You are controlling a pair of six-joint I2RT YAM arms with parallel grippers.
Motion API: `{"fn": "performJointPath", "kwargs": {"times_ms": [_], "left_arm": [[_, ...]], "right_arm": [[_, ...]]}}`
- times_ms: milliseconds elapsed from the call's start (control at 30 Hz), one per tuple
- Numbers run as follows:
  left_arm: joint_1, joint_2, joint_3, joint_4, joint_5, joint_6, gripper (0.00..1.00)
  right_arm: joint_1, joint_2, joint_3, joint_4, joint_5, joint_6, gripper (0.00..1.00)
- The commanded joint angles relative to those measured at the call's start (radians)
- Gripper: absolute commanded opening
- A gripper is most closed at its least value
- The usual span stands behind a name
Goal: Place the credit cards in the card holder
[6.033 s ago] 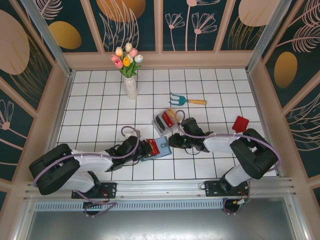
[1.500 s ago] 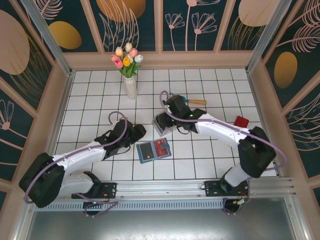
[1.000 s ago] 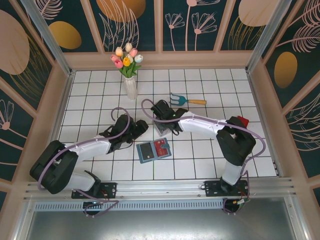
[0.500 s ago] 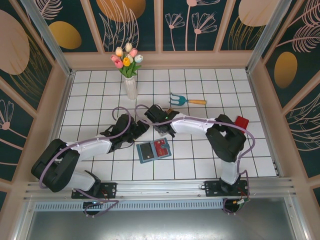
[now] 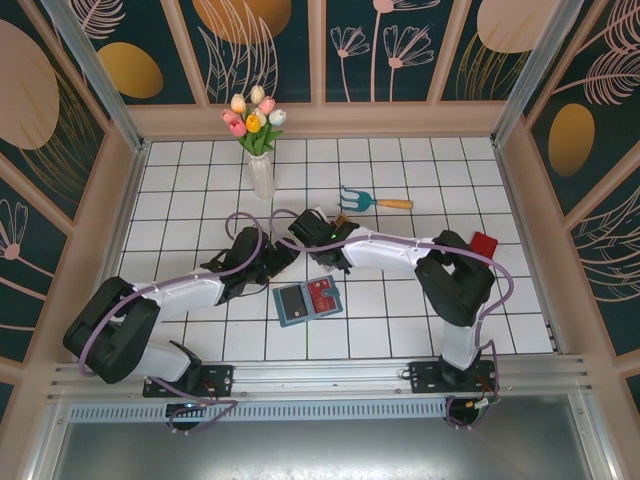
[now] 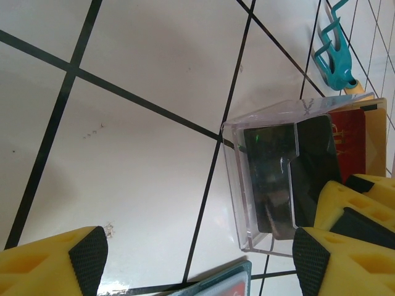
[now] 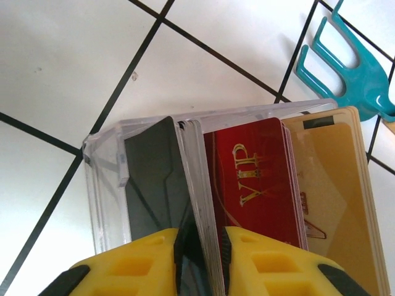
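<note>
- White tiled table (image 5: 420, 160), dark flowered walls all round. A small red thing (image 5: 482, 246) is half hidden behind the right arm (image 5: 455, 285), and I can't make out what it is.
- The clear tray (image 7: 103, 185) holds the credit cards (image 7: 250, 179) on edge. A dark one stands left of the right gripper's (image 7: 202, 243) jaws, with red "VIP" and gold ones to their right.
- Those jaws are pinched narrow on a thin pale sliver of card edges. I can't tell how many cards that is.
- The left gripper (image 6: 197, 265) gapes wide with nothing between its jaws. The tray sits just beyond them.
- The card holder (image 5: 300, 303) lies open, just short of both grippers, with a red card (image 5: 322, 293) in its pocket.
- Hardly anything has shifted in the last half second. A second and a half ago the tray was partly in sight from above.
</note>
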Motion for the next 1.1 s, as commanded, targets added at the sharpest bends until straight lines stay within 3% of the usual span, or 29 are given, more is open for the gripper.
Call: {"fn": "performJointPath", "kwargs": {"times_ms": [0, 67, 467, 667, 867, 1067], "left_arm": [[0.007, 0.016, 0.026, 0.011, 0.014, 0.021, 0.81], [0.006, 0.017, 0.027, 0.010, 0.017, 0.022, 0.81], [0.007, 0.015, 0.027, 0.003, 0.018, 0.021, 0.80], [0.007, -0.008, 0.025, 0.011, 0.020, 0.023, 0.80], [0.008, -0.101, 0.006, 0.061, 0.033, 0.038, 0.78], [0.009, -0.175, -0.013, 0.251, 0.142, 0.038, 0.77]], "right_arm": [[-0.008, -0.050, 0.004, -0.027, 0.028, -0.007, 0.21], [-0.011, -0.055, 0.003, -0.029, 0.015, -0.006, 0.16], [-0.014, -0.091, 0.002, -0.039, -0.017, -0.004, 0.10], [-0.024, -0.158, 0.013, -0.062, -0.122, 0.032, 0.02], [-0.104, -0.344, -0.070, 0.039, -0.456, 0.156, 0.00], [-0.294, -0.547, -0.277, 0.336, -0.908, 0.373, 0.00]]}}
